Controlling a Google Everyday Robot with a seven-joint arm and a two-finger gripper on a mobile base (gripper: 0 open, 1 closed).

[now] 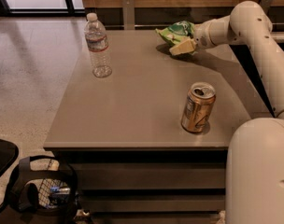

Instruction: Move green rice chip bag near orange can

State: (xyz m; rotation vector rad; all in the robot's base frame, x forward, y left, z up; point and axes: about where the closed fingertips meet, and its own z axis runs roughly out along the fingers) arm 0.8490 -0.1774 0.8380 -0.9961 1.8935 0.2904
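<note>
tool [184,45] against green rice chip bag [174,31], bag partly hidden

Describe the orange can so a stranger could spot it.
Start at the grey table; the orange can stands upright near its front right edge. Unlike the clear water bottle at the far left and the green rice chip bag at the far edge, where the gripper is, it is short, golden metal.

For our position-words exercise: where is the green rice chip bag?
In the camera view, the green rice chip bag lies at the far edge of the table, right of centre, with the gripper at it; the orange can stands nearer the camera.
</note>
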